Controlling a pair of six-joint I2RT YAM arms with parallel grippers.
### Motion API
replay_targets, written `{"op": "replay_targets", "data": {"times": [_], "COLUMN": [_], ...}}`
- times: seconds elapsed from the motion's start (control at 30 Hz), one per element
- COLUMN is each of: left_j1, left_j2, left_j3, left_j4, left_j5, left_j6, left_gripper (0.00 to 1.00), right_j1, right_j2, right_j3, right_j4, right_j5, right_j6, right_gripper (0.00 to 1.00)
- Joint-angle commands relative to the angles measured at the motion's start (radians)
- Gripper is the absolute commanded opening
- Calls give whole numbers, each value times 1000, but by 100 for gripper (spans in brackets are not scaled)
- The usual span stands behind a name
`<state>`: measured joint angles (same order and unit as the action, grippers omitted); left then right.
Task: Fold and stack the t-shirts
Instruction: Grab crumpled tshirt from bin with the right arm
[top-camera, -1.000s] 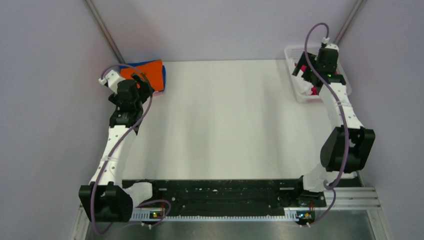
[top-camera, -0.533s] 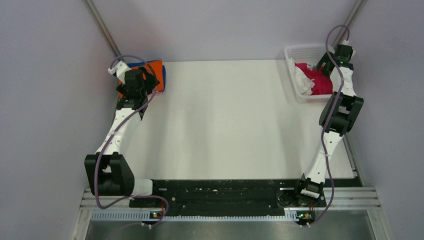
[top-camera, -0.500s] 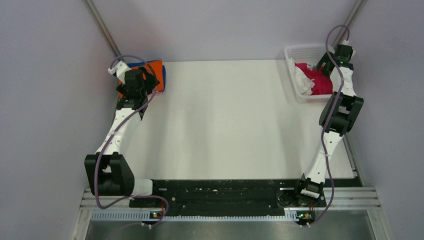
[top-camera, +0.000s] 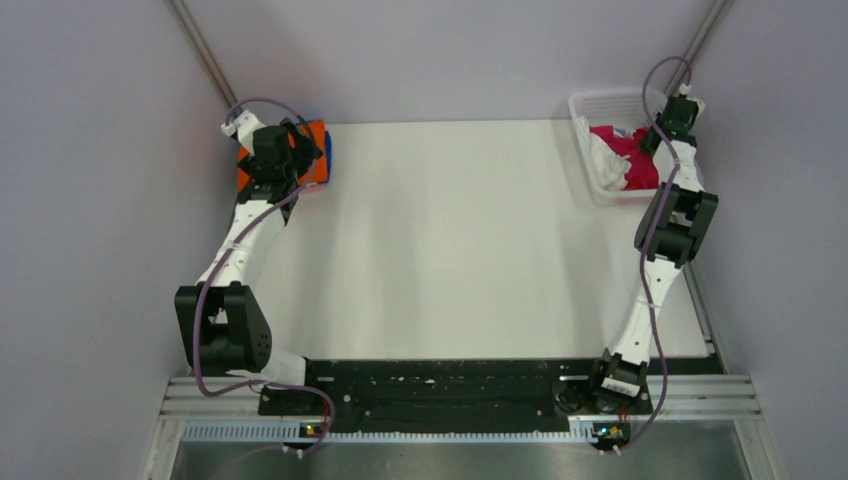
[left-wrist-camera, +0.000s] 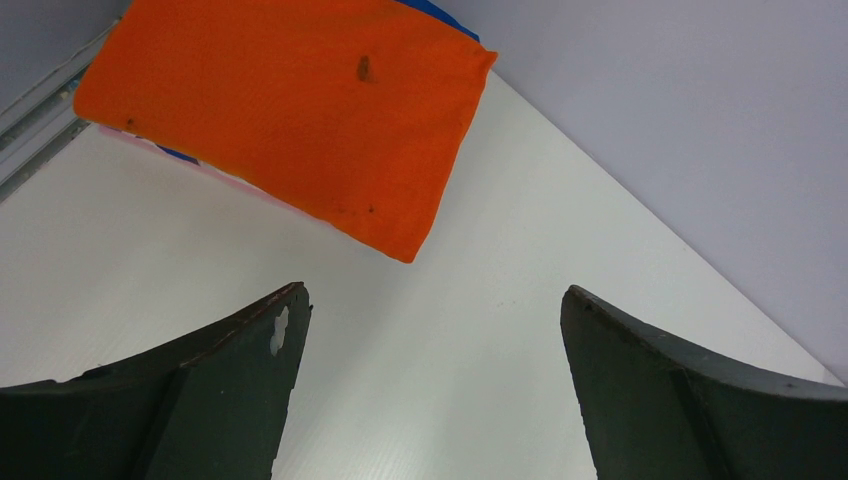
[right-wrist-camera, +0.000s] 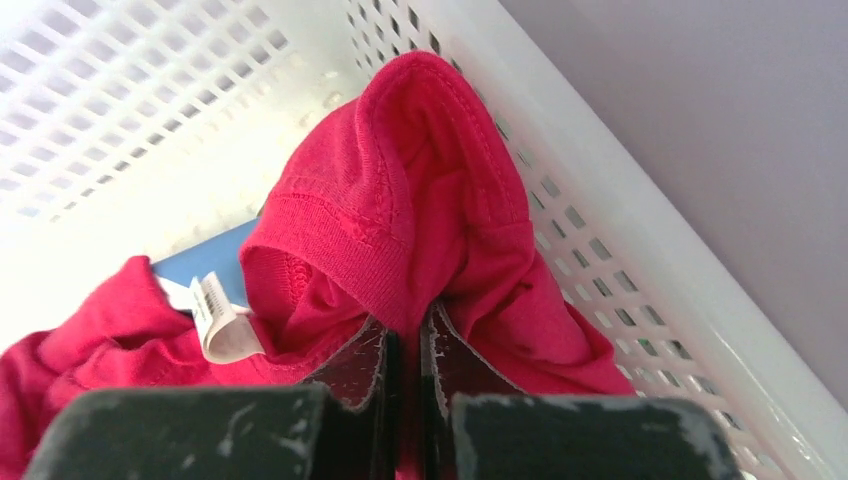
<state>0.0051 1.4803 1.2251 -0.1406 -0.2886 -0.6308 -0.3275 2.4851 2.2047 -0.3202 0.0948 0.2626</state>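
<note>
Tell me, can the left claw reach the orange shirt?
Probably yes. The left claw hangs open just short of the folded orange t-shirt, with only bare table between them.

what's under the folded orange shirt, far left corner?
Blue cloth shows past two edges of the orange shirt, plus a thin pink strip along the near edge. How many layers lie beneath is covered.
</note>
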Motion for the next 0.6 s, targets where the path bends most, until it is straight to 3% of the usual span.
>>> {"op": "replay_targets", "data": {"times": [0.0,0.57], "left_j1": [-1,-1], "left_j2": [-20,-232], "left_j3": [33,-58], "left_j4": [44,6], "left_j5": [28,7], "left_j6": [4,101], "left_gripper": [99,99], "right_j1": [3,4], "right_j2": [-66,-417], "right_j3": [100,107], "right_j4": [113,379], "right_j5": [-88,-101], "right_j6": [-10,-124], "right_gripper": [0,0]}}
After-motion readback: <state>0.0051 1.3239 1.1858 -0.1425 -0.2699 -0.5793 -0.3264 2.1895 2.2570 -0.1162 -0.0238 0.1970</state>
